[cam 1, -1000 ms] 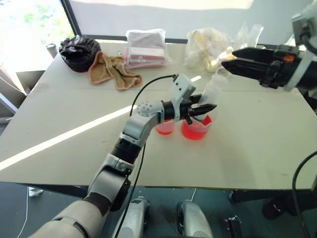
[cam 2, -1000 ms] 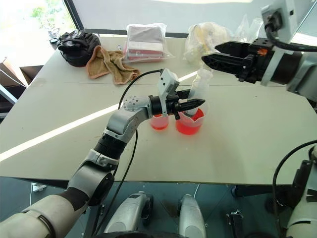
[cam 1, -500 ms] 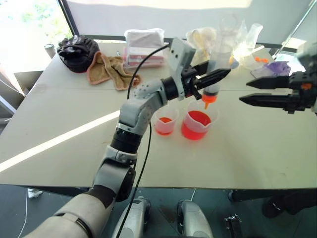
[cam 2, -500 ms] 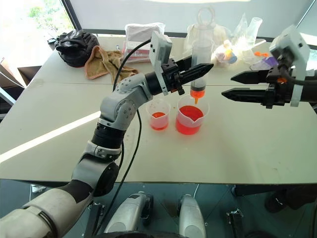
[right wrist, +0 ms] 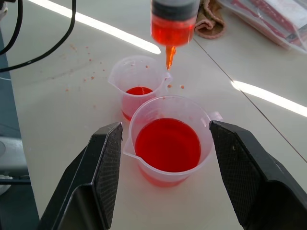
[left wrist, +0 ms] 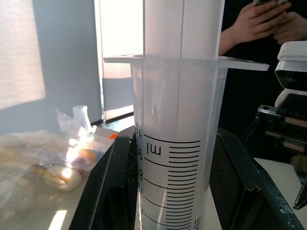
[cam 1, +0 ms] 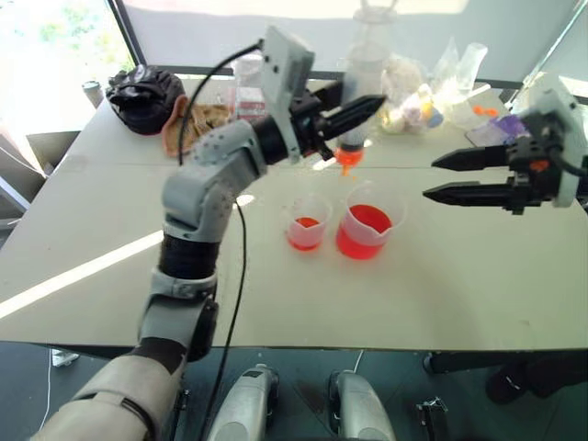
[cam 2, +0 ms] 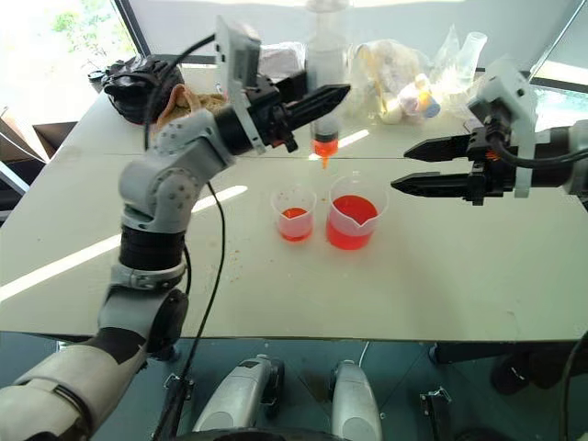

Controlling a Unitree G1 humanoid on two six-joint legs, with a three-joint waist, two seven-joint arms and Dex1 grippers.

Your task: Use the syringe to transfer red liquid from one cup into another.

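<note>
My left gripper point(cam 1: 367, 106) is shut on the barrel of the syringe point(cam 1: 361, 73) and holds it upright, high above the table. The orange-red tip point(cam 2: 322, 149) hangs over the gap between the two cups, and red liquid point(right wrist: 175, 28) fills the bottom of the barrel. The wide beaker point(cam 1: 369, 230) is over half full of red liquid point(right wrist: 168, 143). Beside it, the smaller cup point(cam 1: 306, 223) holds a little. My right gripper point(cam 1: 432, 179) is open to the right of the beaker, pointing at it with nothing between its fingers point(right wrist: 103, 163).
A black bag point(cam 1: 145, 96), a tan cloth point(cam 1: 195, 124), wrapped packages point(cam 2: 276, 60) and clear bags point(cam 1: 418, 101) line the table's far side. Red drips point(right wrist: 81, 76) speckle the table by the smaller cup. A person's hands point(left wrist: 261, 21) show behind the table.
The left gripper has lifted the syringe out of the beaker, up and to the left. The right gripper came off the plunger top and sank to the right of the beaker.
</note>
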